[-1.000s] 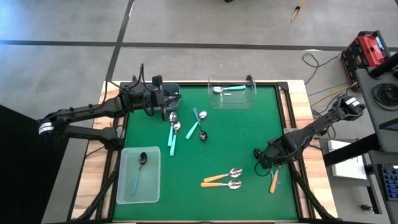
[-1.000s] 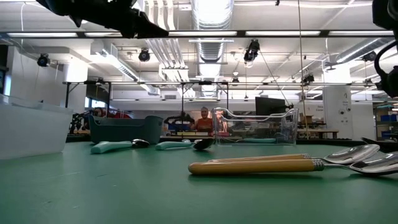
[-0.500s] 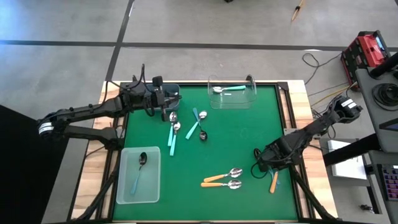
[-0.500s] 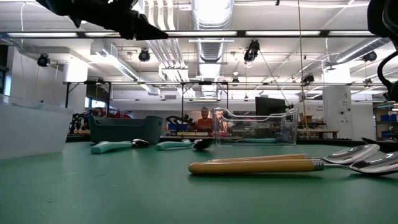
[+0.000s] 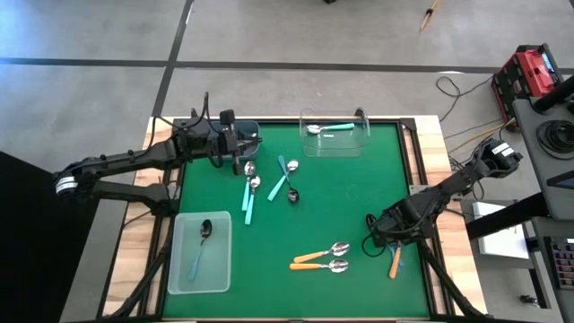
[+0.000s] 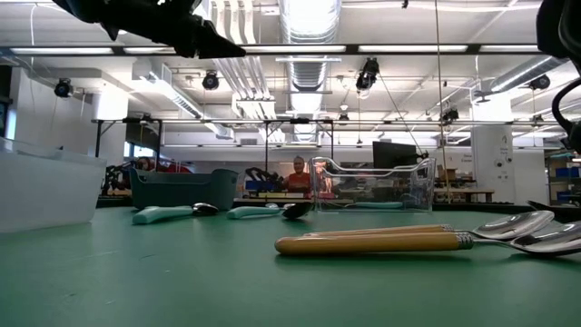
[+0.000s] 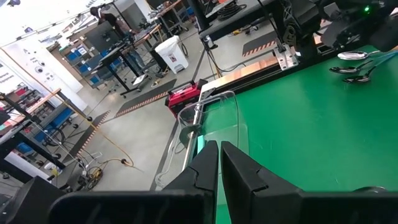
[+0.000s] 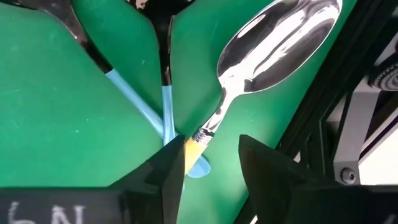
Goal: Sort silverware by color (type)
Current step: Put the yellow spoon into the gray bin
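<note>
Left gripper (image 5: 235,142): parked at the far left of the bench (image 5: 359,206), over the dark bin (image 5: 247,133); its jaws are closed together on nothing, and this arm looks to be waiting.
Frosted tray (image 5: 199,254): near left corner, holding one dark-bowled spoon with a light-blue handle (image 5: 201,245).
Loose cluster (image 5: 269,182): several teal-handled spoons and a dark-bowled one lie left of centre, close together and some crossing.
Clear tray (image 5: 336,135): far edge, with one teal-handled spoon (image 5: 325,128) inside.
Orange pair (image 5: 321,257): two orange-handled spoons lie side by side on the near part of the bench, unsorted.
Right gripper (image 5: 387,231): low at the near right edge, above an orange-handled spoon (image 8: 261,56); its jaws stand parted either side of the neck and hold nothing.
Step in hand: I judge this to be the approach for picking that orange spoon.
Next move: it calls for settling lower and closing on the orange handle alone.
In the way: two light-blue handles (image 8: 146,106) cross under the spoon's neck right at the jaws, so a careless close could catch them too; the bench's raised border (image 8: 323,93) sits just beside the bowl and leaves little room.
Progress: early, since most spoons are still loose.
Beyond: cables and a red box (image 5: 525,72) lie on the floor to the right.
</note>
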